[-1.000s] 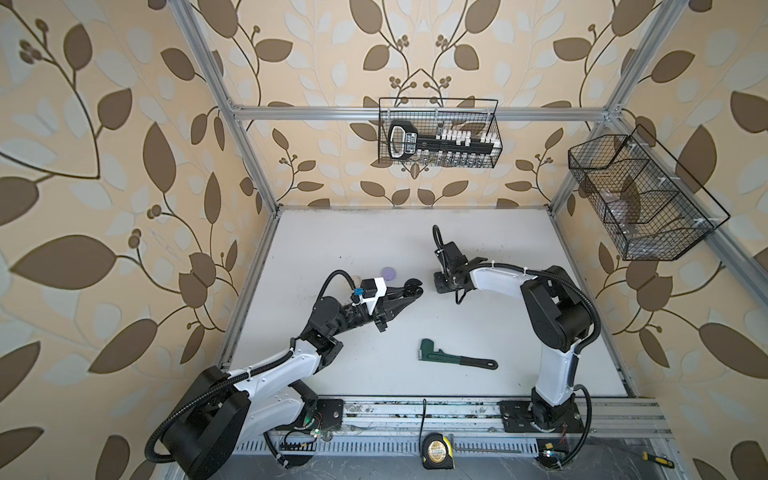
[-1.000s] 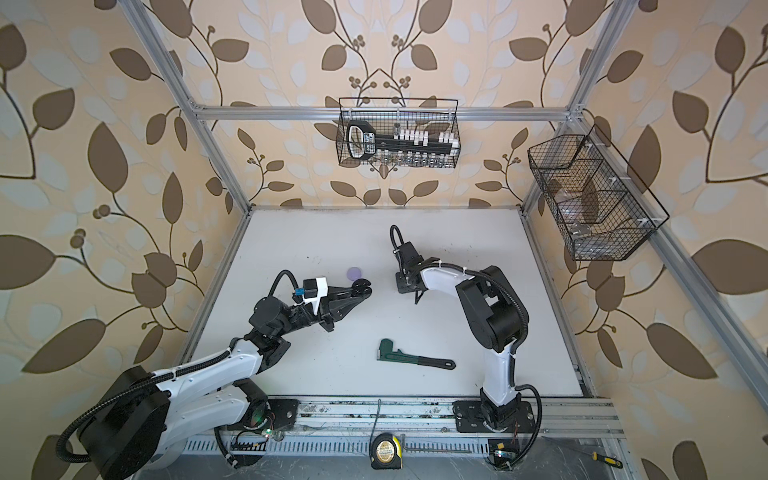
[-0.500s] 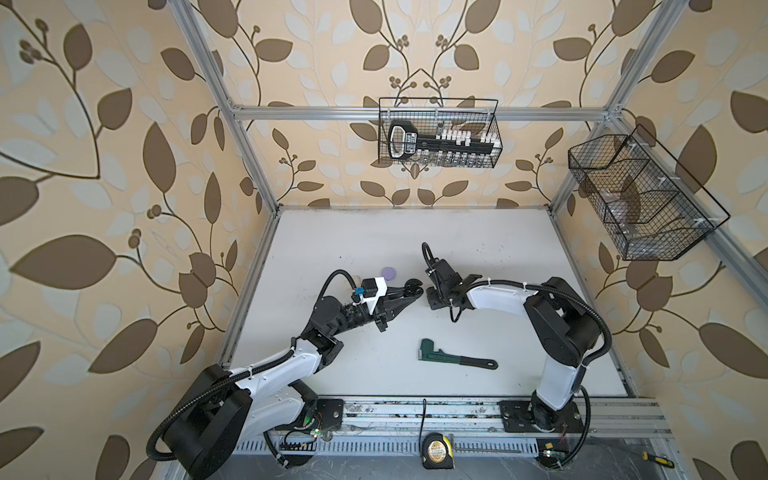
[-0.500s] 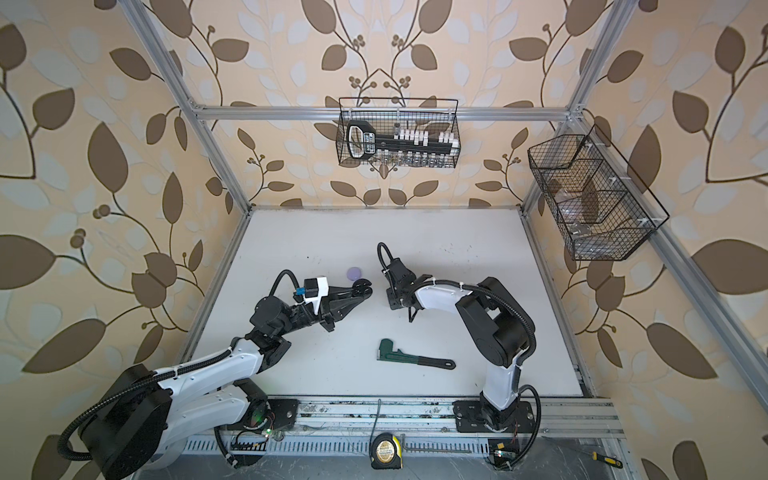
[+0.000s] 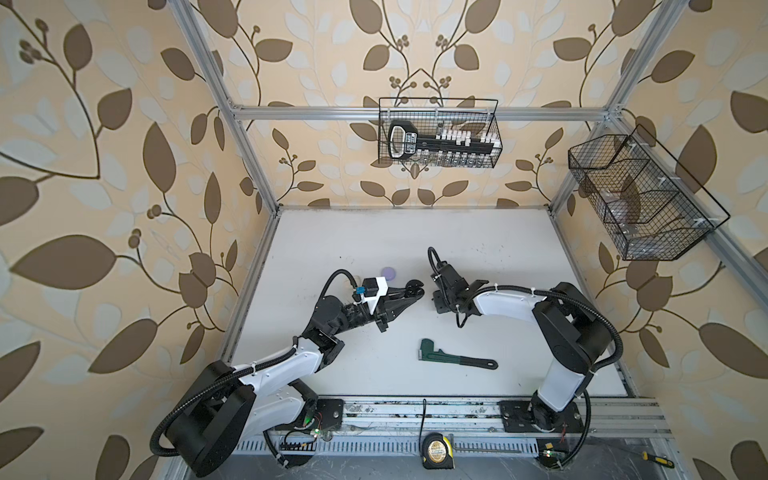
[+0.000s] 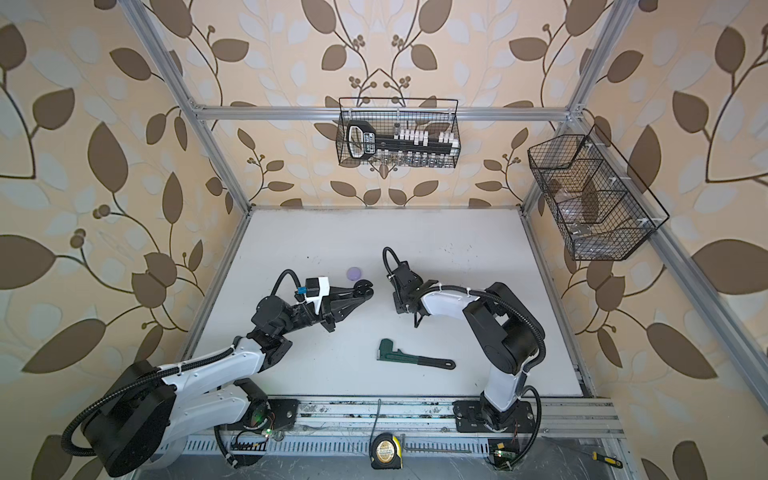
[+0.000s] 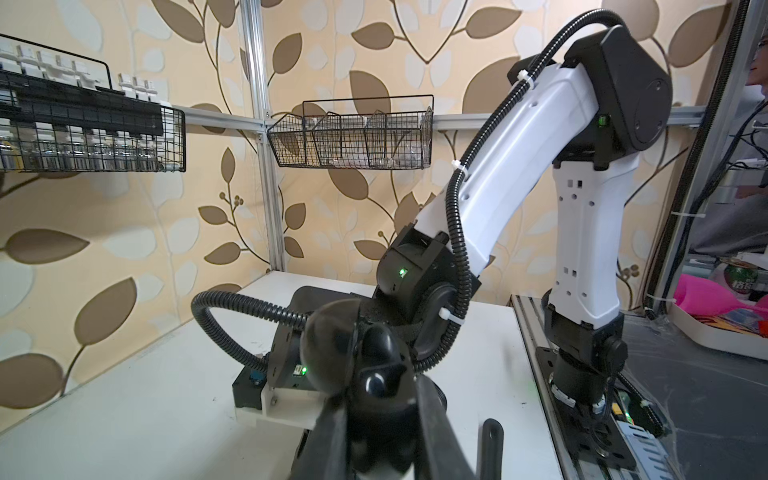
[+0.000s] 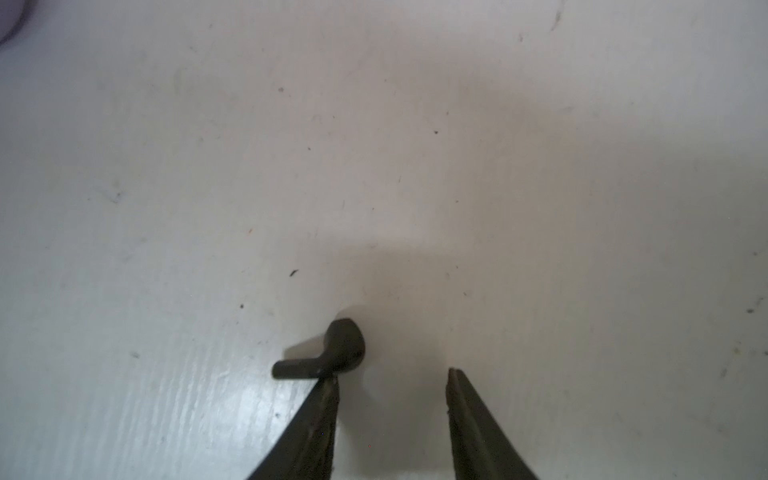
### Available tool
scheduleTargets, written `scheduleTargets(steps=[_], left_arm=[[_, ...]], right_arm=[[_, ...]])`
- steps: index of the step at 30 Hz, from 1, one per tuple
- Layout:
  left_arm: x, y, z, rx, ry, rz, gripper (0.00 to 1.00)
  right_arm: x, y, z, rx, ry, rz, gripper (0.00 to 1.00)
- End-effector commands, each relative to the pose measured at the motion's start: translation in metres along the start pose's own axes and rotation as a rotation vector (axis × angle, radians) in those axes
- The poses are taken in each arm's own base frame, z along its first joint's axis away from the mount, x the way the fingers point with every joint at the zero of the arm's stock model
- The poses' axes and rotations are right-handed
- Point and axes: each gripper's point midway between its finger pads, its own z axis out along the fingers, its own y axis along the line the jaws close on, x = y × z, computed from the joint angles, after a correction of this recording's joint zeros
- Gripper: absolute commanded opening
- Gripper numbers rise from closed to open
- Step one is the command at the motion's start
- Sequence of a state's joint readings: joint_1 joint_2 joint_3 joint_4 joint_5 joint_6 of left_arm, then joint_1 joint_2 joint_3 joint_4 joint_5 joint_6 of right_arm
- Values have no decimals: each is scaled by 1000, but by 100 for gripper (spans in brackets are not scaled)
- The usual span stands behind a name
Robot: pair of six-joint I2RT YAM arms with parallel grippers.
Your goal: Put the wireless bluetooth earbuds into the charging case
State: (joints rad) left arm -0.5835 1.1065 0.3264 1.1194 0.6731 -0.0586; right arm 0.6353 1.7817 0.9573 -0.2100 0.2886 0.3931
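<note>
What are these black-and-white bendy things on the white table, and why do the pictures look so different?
They are two robot arms, each ending in a two-fingered gripper. Two pictures look down from above; two come from cameras on the arms' wrists. On the white table lie a green pipe wrench, a round pale lavender puck and a tiny black stemmed earbud. The left gripper is shut on what looks like a round black charging case. The right gripper is open, holding nothing, one fingertip beside the earbud.

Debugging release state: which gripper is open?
The right gripper: jaws apart, black earbud lying ungripped by one fingertip. The left gripper is shut on the black case.
</note>
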Motion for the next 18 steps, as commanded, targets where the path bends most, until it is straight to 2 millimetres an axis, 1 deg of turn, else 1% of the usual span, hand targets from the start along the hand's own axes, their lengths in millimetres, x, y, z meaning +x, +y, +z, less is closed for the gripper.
scheduleTargets(steps=[1,5,8,10,13,18], left_arm=[[-20,-6,2,32,-64,46,0],[-18,-6,2,34,-62,43,0],[-19,-5,2,35,-65,41,0],[-18,-5,2,38,-64,40,0],[-18,-4,2,37,-63,39,0],[-20,-6,1,36,-57,43,0]], right_arm=[[30,-22,9,73,93,-7,44],[28,-27,12,80,97,8,43],[25,-28,8,78,83,17,42],[18,-27,-1,72,54,27,42],[4,-27,-20,62,-5,55,43],[-24,-26,-67,42,-127,104,47]])
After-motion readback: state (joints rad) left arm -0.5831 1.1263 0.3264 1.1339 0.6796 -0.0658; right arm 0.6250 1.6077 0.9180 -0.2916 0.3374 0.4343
